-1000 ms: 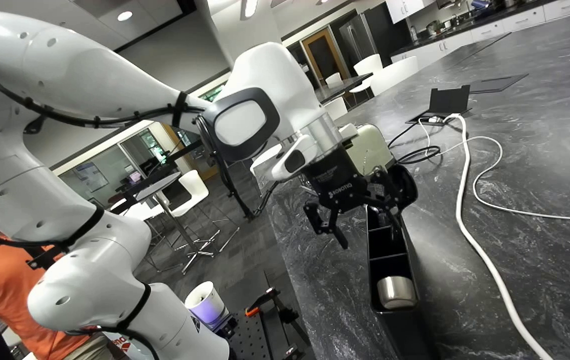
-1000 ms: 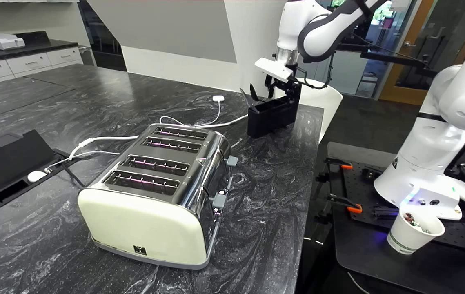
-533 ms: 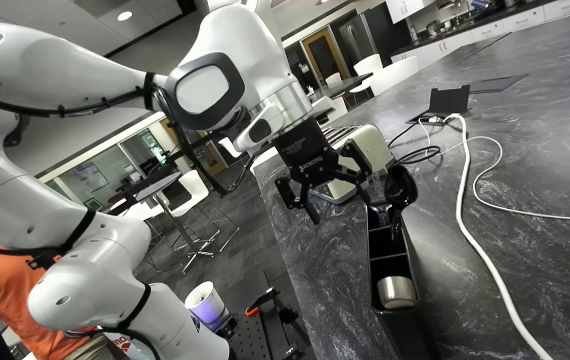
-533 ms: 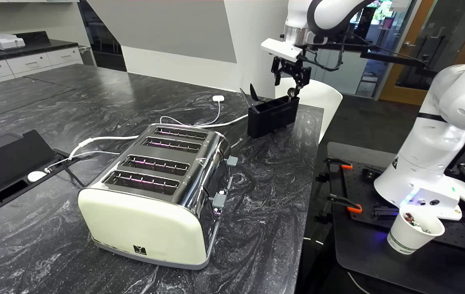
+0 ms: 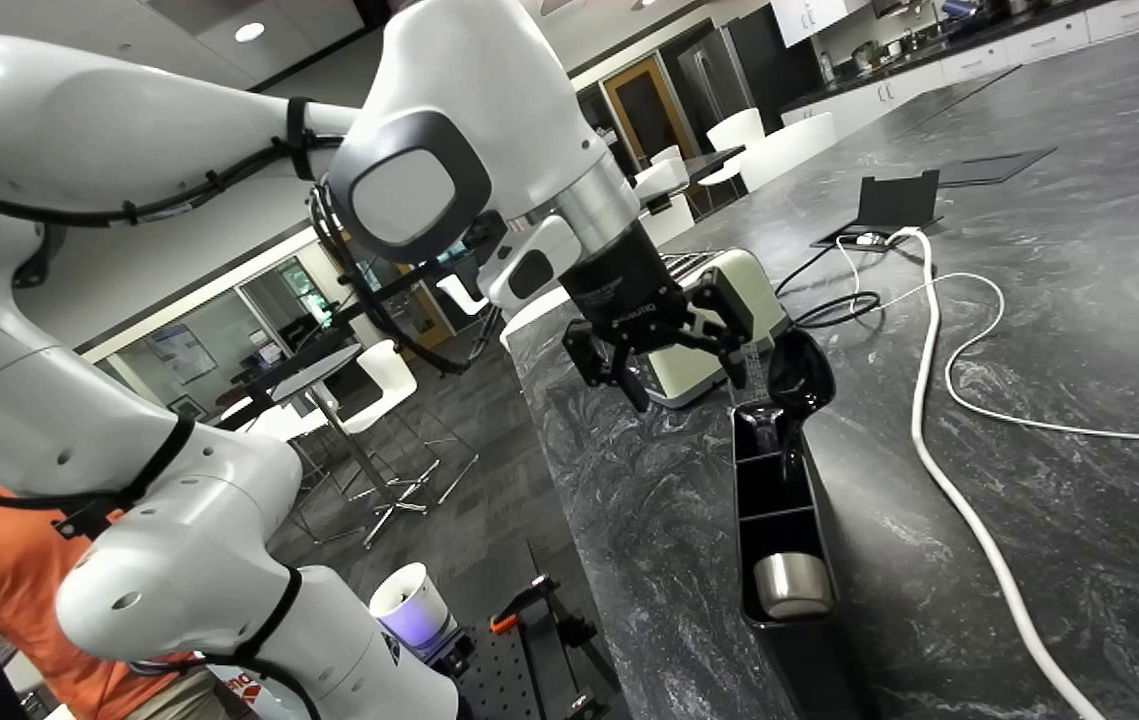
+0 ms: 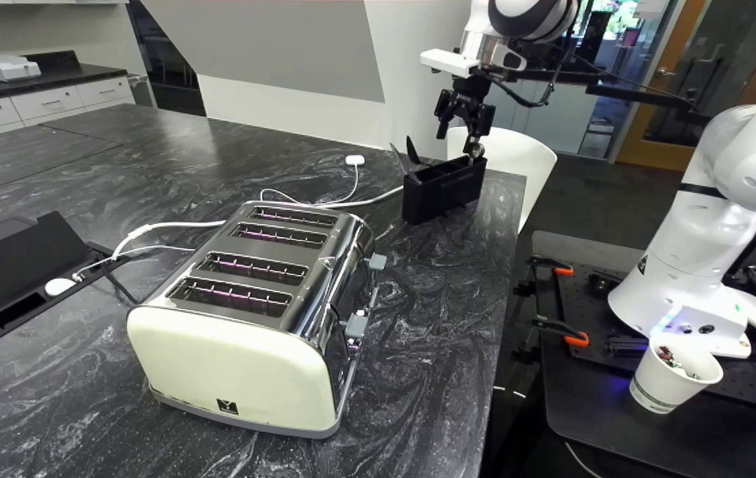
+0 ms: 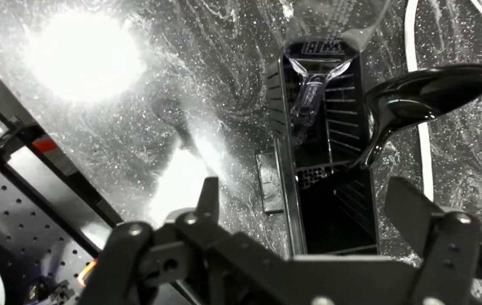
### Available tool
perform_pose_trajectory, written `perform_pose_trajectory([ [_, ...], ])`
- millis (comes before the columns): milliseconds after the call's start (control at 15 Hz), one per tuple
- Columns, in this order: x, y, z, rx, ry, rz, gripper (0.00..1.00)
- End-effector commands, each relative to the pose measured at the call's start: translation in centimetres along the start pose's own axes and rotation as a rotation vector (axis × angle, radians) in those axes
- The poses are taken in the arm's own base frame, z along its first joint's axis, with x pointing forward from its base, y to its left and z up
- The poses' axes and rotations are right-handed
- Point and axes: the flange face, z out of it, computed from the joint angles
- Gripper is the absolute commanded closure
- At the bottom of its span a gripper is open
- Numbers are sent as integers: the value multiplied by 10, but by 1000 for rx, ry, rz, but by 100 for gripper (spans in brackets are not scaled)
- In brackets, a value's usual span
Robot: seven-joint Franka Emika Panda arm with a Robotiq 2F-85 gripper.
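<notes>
Marbled counter (image 6: 444, 318); toaster (image 6: 248, 325) in both exterior views only, caddy (image 6: 441, 199) in all.

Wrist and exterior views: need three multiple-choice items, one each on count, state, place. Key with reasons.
1. Slots on the cream-and-chrome boxy toaster:
A) two B) three C) four

2. The black two-fingered end effector is:
A) shut, empty B) open, empty C) shut on the toaster

3. The glossy black deep-bowled utensil is:
A) in the black rectangular plastic caddy B) in the toaster C) in the end effector

1 C: four show in an exterior view.
2 B: jaws stand wide apart in the wrist view.
3 A: it reaches into the caddy there.
</notes>
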Motion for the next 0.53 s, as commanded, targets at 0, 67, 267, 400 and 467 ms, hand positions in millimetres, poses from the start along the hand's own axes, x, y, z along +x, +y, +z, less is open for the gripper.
perform_pose_trajectory([
  [0, 4, -19, 13, 52, -38, 57, 0],
  [67, 5, -23, 17, 74, -38, 67, 0],
  [267, 4, -32, 31, 116, -37, 76, 0],
  [400, 3, -35, 40, 117, -42, 77, 0],
  [467, 2, -37, 45, 114, -45, 81, 0],
])
